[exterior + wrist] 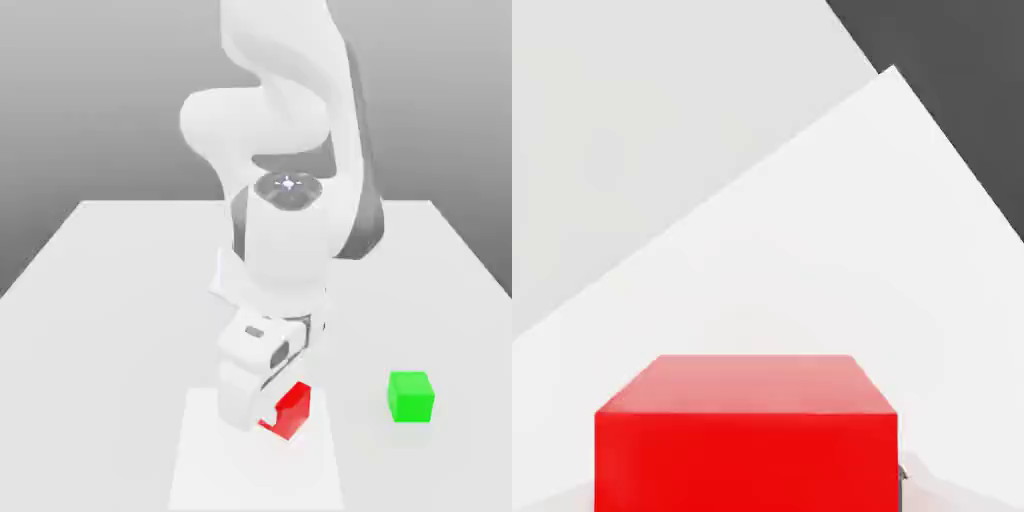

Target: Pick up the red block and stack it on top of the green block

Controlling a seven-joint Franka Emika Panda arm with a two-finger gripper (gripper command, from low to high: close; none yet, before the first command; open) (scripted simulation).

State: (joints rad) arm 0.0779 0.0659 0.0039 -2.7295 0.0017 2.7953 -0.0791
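Two small cubes sit on the white worktop (90, 280), both toward its near edge in the exterior view. One is the red block (293, 410), partly hidden behind the white hand of the arm (285, 250); the other is the green block (411, 396), which stands alone closer to the worktop's edge on the exterior view's right. A stretch of bare surface lies between them, so the two blocks are apart and not touching.

The arm folds down from its base at the far side of the worktop and reaches toward the near edge, its hand pointing downward over the red block. The gripper (268, 418) is low at the worktop and clenched onto the red block, with the cube showing beside and just behind the hand's white body. The block looks slightly turned, with one corner toward the camera.

From the hand view the red block (747, 440) appears very close, its top face and one side face plainly lit, matte and unmarked. A dark sliver of one finger (901, 485) presses against the cube's side. Behind the cube a white square patch on the worktop (842, 230) runs on to one of its corners, against a grey and a darker background.
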